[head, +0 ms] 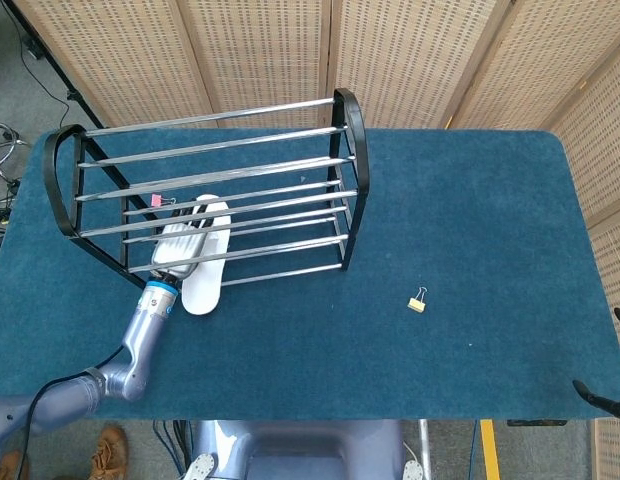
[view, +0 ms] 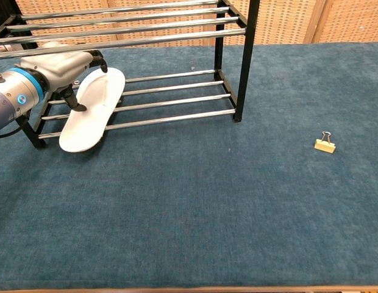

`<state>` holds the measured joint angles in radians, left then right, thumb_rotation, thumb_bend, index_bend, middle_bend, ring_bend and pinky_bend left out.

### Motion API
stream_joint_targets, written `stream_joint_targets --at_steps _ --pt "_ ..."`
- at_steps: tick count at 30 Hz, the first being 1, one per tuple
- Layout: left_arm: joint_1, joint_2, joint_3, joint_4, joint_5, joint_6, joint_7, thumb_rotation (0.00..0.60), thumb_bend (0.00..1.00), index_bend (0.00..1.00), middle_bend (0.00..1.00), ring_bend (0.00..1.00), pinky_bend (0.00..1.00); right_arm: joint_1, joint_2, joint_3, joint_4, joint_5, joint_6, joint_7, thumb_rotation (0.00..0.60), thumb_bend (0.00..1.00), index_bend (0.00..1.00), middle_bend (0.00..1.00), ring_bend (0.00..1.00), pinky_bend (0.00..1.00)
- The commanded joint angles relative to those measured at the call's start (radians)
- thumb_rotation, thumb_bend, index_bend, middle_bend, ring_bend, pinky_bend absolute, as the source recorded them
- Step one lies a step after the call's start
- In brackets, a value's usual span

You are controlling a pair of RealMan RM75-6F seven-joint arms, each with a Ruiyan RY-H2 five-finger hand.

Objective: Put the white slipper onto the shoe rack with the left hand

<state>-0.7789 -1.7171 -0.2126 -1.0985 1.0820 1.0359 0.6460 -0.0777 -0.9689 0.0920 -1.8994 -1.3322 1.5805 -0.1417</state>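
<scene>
The white slipper [head: 204, 268] [view: 91, 117] lies across the bottom bars of the black shoe rack [head: 352, 135] [view: 243, 67], near its left end. Its heel sticks out past the front bar, just above the cloth. My left hand [head: 179, 249] [view: 60, 65] reaches in under the upper bars just left of the slipper, fingers apart and holding nothing. One dark fingertip hangs by the slipper's left edge. Of my right hand [head: 602, 394] only dark fingertips show, spread apart at the table's near right corner in the head view.
A small yellow binder clip [head: 418, 300] [view: 324, 144] lies on the blue cloth to the right of the rack. A pink clip [head: 156, 200] sits on a rack bar behind the slipper. Wicker screens stand behind the table.
</scene>
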Motion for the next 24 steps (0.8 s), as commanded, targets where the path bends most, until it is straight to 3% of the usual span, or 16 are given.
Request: stream_joint_targets --at_steps 1,24 --pt "0.003 0.005 0.004 -0.012 -0.003 0.006 0.014 0.600 0.07 0.23 0.10 0.03 0.22 0.000 0.000 0.000 0.000 0.000 0.000 0.000 0.600 0.00 0.00 0.00 0.00 0.00" --pt "0.005 0.035 0.026 -0.096 0.032 0.014 0.015 0.600 0.07 0.23 0.09 0.02 0.22 -0.001 0.002 0.000 -0.004 0.002 0.001 0.000 0.600 0.00 0.00 0.00 0.00 0.00"
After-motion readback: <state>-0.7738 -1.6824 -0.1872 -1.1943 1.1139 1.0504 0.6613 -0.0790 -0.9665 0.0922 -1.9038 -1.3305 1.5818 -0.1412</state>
